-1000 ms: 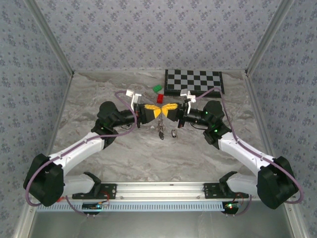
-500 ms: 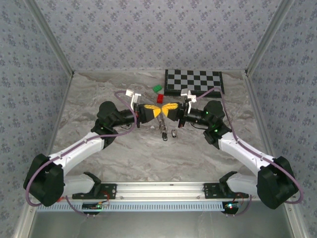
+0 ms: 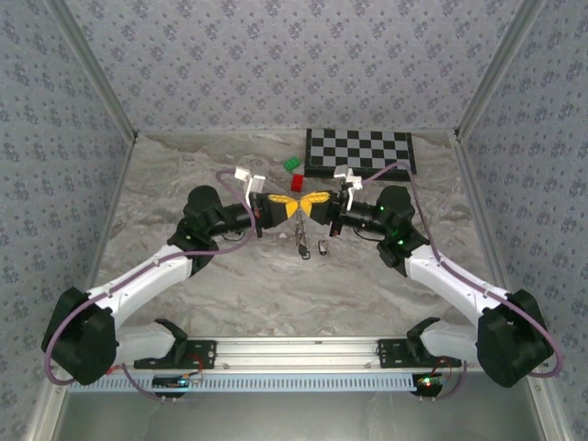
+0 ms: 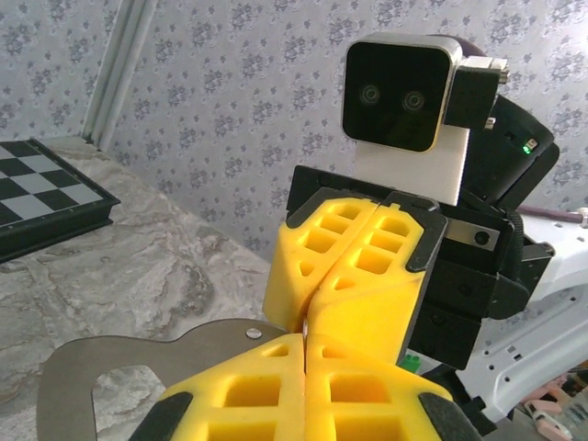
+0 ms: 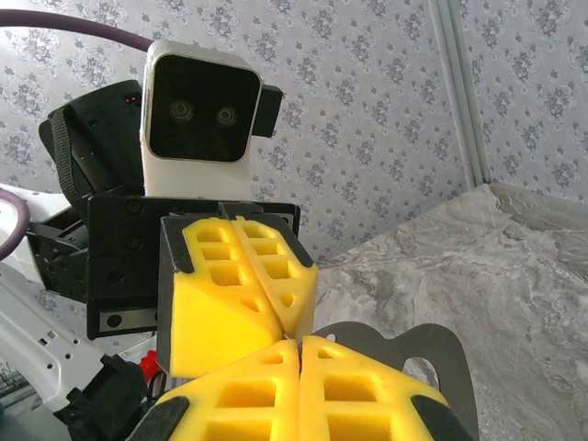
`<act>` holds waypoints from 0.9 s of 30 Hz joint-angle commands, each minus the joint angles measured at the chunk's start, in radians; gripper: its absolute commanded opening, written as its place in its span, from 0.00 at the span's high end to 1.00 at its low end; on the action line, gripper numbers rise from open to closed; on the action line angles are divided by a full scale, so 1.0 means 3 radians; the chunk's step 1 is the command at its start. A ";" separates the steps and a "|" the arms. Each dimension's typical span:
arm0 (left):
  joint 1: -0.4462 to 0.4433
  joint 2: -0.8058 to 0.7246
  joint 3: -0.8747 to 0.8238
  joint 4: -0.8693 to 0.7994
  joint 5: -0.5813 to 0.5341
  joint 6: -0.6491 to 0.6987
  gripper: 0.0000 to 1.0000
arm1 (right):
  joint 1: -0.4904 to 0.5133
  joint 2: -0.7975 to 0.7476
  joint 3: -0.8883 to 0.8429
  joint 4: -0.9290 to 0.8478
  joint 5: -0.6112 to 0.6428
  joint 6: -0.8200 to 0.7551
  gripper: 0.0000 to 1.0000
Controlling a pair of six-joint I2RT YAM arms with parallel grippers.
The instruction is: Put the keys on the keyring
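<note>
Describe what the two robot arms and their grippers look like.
The left arm and right arm have white links, bulky black joints and looping purple cables. The left gripper and right gripper carry blocky yellow fingers with grid cut-outs and black trim. Each wrist bears a white camera box with a black face.

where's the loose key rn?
Top view: the key lies on the table at mid-depth, just on the bases' side of the right gripper, with a small bunch of keys to its left.
</note>
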State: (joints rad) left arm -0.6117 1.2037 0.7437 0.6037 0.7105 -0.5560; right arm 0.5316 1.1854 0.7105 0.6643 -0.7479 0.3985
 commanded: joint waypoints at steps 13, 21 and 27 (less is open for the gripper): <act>-0.0087 -0.0035 0.0083 0.0075 0.0275 0.0093 0.92 | 0.0068 -0.0065 0.0106 0.0066 0.0043 -0.0086 1.00; -0.0091 0.0032 0.0108 0.0215 0.0422 -0.0012 0.87 | 0.0073 -0.0063 0.0104 0.0076 0.0039 -0.0081 1.00; -0.0087 -0.0005 0.0093 0.0235 0.0359 -0.0028 1.00 | 0.0069 -0.0065 0.0092 0.0076 0.0039 -0.0085 1.00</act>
State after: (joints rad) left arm -0.6159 1.2072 0.7437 0.6159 0.7513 -0.5610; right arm 0.5449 1.1778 0.7105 0.6552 -0.7410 0.3840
